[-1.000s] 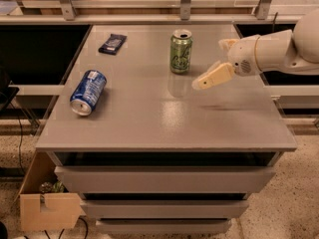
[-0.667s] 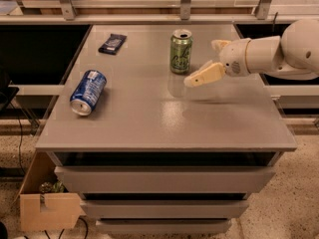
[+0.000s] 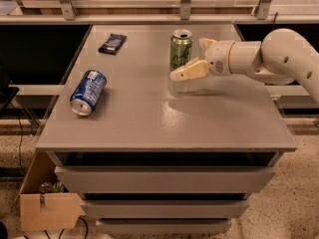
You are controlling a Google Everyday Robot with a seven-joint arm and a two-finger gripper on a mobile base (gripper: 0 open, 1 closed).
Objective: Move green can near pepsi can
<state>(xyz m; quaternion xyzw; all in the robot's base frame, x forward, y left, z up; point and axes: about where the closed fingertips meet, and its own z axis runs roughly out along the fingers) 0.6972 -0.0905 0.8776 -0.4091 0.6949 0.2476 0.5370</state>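
Observation:
The green can (image 3: 180, 48) stands upright at the back middle of the grey table (image 3: 149, 118). The pepsi can (image 3: 88, 92) lies on its side near the table's left edge, its silver end facing the front. My gripper (image 3: 189, 59) reaches in from the right on a white arm (image 3: 269, 56). It is open, right beside the green can. Its front finger (image 3: 189, 71) crosses the can's lower right side; the other finger (image 3: 204, 43) shows just right of the can. The can is not held.
A small dark flat packet (image 3: 112, 43) lies at the table's back left. Drawers sit below the tabletop. A cardboard box (image 3: 47, 203) stands on the floor at the lower left. Metal railings run behind the table.
My gripper has moved left towards the green can, and its front finger now overlaps the can's lower right side. Both cans stay where they were.

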